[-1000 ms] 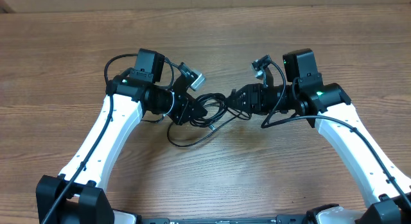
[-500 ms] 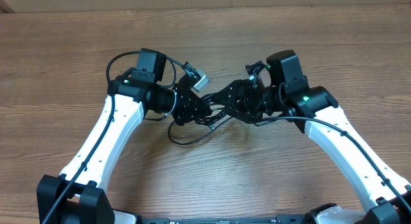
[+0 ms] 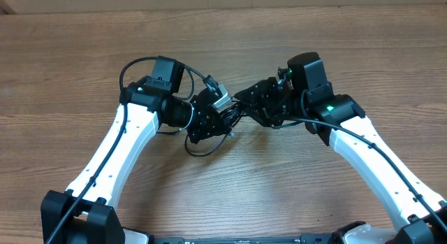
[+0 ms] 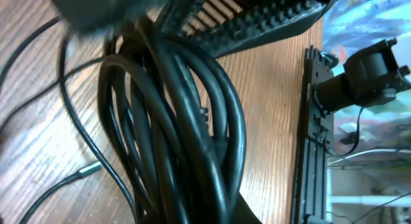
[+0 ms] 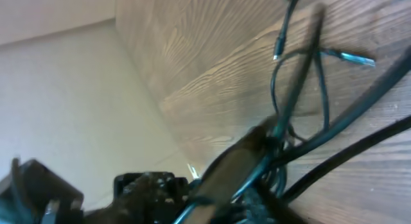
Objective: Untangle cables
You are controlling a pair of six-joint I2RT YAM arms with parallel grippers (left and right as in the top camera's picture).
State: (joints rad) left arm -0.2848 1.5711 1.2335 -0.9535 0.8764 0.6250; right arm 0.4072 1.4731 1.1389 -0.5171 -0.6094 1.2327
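The cables (image 3: 228, 119) are a black tangle hanging between my two grippers at the table's middle, with a loose loop (image 3: 202, 150) hanging above the wood. My left gripper (image 3: 216, 118) is shut on the tangle's left side. My right gripper (image 3: 246, 105) is closing on its right side, almost touching the left one. In the left wrist view the bundled cables (image 4: 186, 121) fill the frame and hide the jaws. The blurred right wrist view shows strands (image 5: 302, 137) running to its jaws and a loose silver plug end (image 5: 356, 58).
The wooden table (image 3: 314, 195) lies all around. A thin wire with a silver plug (image 4: 83, 172) hangs above the wood beside the bundle. The right gripper's ribbed finger (image 4: 270, 25) sits just above the bundle. The robot's own thicker cables loop over each wrist (image 3: 129, 68).
The right gripper has moved left and slightly up toward the left gripper. The left gripper has turned a little. The tangle between them is now bunched and slack.
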